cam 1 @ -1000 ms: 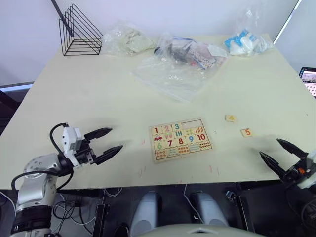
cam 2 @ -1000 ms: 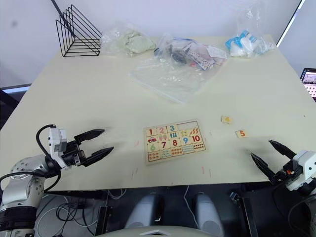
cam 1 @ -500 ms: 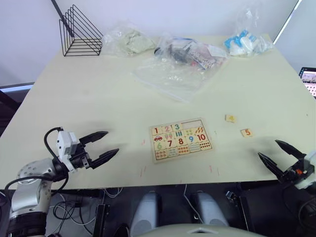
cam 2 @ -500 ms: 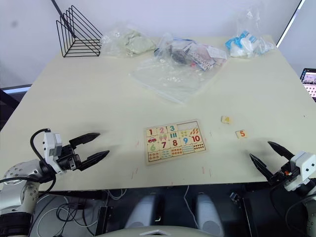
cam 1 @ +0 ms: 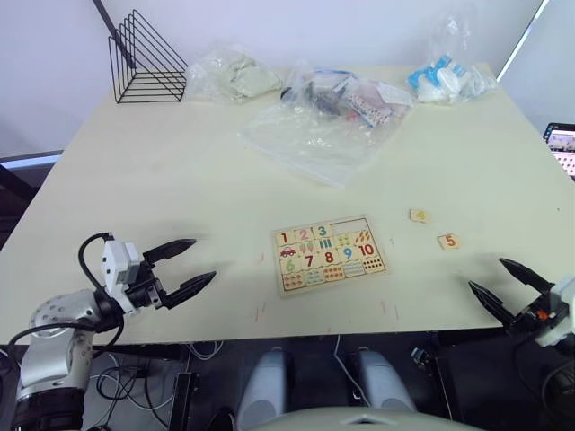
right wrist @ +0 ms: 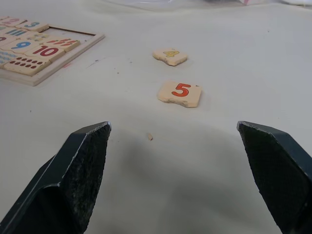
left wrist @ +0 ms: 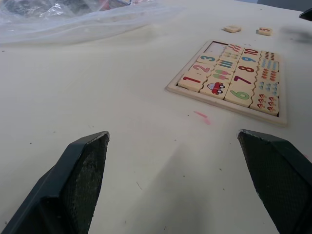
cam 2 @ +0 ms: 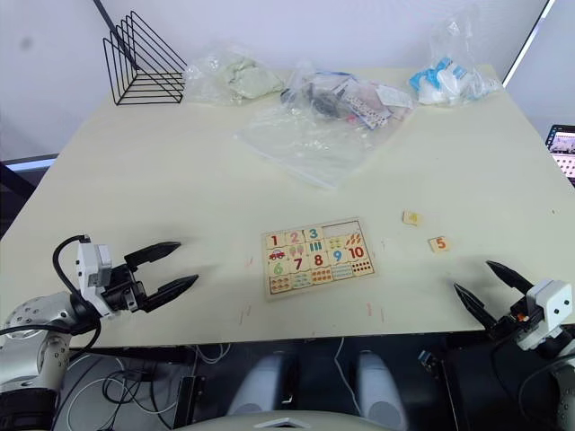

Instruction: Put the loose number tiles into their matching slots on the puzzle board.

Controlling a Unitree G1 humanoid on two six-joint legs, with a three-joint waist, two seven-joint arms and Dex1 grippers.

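Note:
The puzzle board [cam 1: 328,254] lies flat near the table's front middle. Tiles 1, 2 and 3 sit in its top row, and the slots [cam 1: 351,224] at the right end of that row are empty. Two loose number tiles lie on the table right of the board: the yellow 4 [cam 1: 419,215] and the orange 5 [cam 1: 448,241]. My right gripper [cam 1: 486,274] hovers open at the front right edge, with the 5 tile [right wrist: 180,92] a short way beyond its tips. Well left of the board [left wrist: 229,80], my left gripper [cam 1: 203,259] is open and holds nothing.
A black wire rack [cam 1: 144,58] stands at the back left. Clear plastic bags [cam 1: 319,126] with small items spread across the back middle, with another bag [cam 1: 445,79] at the back right. A screen [cam 1: 561,139] shows past the right edge. The table's front edge [cam 1: 296,339] runs just below both grippers.
Over the last second my left gripper pulled back leftward, away from the board. The right gripper moved slightly down. Both stayed open, and the tiles did not move.

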